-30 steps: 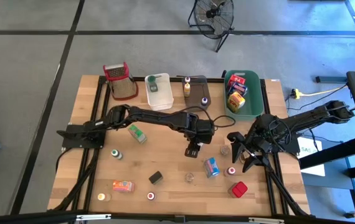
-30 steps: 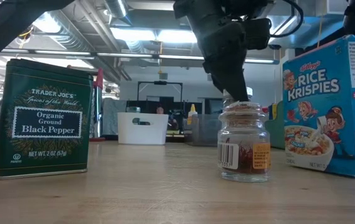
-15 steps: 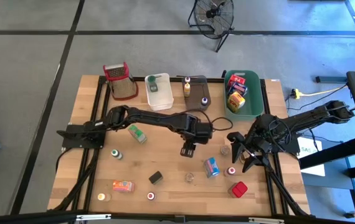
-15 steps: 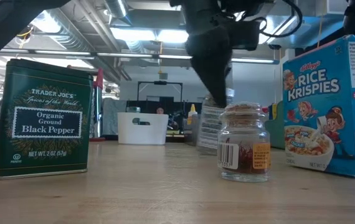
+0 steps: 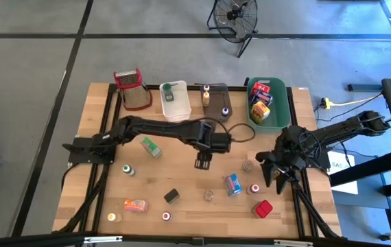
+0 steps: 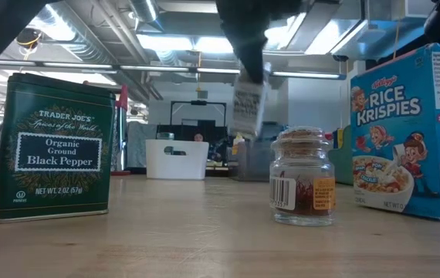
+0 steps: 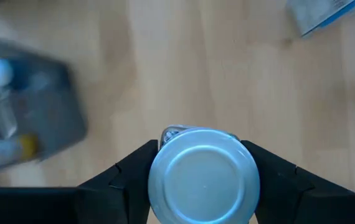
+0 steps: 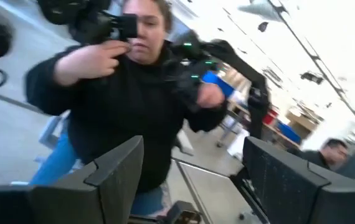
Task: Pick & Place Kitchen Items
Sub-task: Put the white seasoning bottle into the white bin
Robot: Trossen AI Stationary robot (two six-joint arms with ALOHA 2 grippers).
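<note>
On the far left of the wooden bench (image 5: 182, 206), the left arm's base sits by the edge, and the arm reaches across to the middle. Near it lie a green box (image 5: 151, 147), a small green-capped bottle (image 5: 127, 169), an orange box (image 5: 135, 205) and a dark tin (image 5: 171, 195). At the back stand a red-topped grater (image 5: 132, 89) and a white tub (image 5: 175, 100).

The left claw (image 5: 202, 162) hangs over the middle of the bench, its two fingers (image 7: 131, 177) closed partway on a small jar (image 7: 203, 176) with a silver lid. The low view shows that jar (image 6: 246, 108) lifted clear of the bench top, tilted a little.

Further right, a clear jar (image 5: 210, 196) stands near a blue cereal box (image 5: 233, 184), with a pink-capped jar (image 5: 254, 189) and a red box (image 5: 263, 208) beyond. A green tub (image 5: 267, 103) at the back right holds several small boxes.

The right claw (image 5: 282, 175) waits near the right edge, fingers (image 8: 112, 171) spread wide with nothing between them. Its wrist view looks off the bench at a person (image 8: 124, 93) in a dark top.
</note>
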